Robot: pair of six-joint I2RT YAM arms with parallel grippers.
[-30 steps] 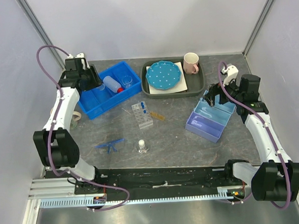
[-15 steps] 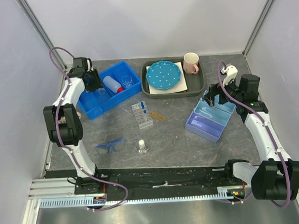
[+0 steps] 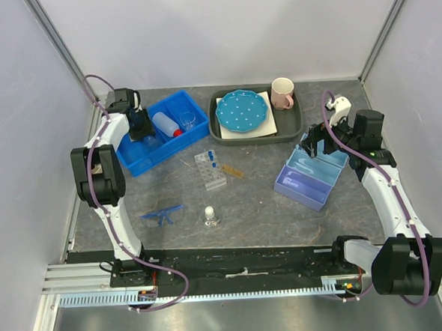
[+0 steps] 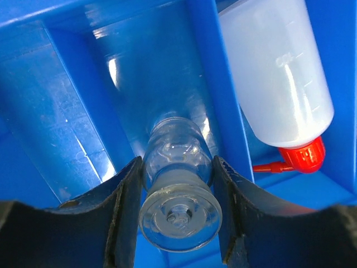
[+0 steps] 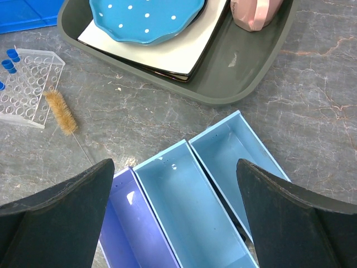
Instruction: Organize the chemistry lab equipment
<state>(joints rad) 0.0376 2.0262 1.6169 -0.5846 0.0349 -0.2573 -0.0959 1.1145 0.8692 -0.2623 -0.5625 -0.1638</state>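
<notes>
Where the tabletop (image 3: 261,208) lies closest to the arm bases, a small stoppered flask (image 3: 209,214) is seen standing upright on the near side of the test-tube rack (image 3: 210,168). The blue safety glasses (image 3: 162,212) are laid to the near left of the rack, apart from the flask. A few blue-capped tubes (image 3: 213,160) are carried in the rack, and a small brush (image 5: 60,111) is laid just beside its right edge. To the right of the rack, well apart from it, a pale blue and lilac set of open boxes (image 3: 312,176) is placed. The right gripper (image 3: 309,141) is held above these boxes with its jaws spread wide and nothing between them.

To the far left of the rack a blue bin (image 3: 174,103) is set. The left gripper (image 4: 177,162) is lowered into one of its compartments and is opening around a clear glass vessel (image 4: 179,215), which is still between the two fingers (image 4: 127,212). In the neighbouring compartment, past one divider, the white squeeze bottle (image 4: 281,72) is laid on its side, its red nozzle (image 4: 298,159) showing. A small beaker (image 3: 187,121) is stood in the bin's end nearest the rack. To the far right of the rack a dark grey tray (image 3: 290,124) is placed; a blue dotted plate (image 3: 241,109) and a pink mug (image 3: 282,93) are held in it.
</notes>
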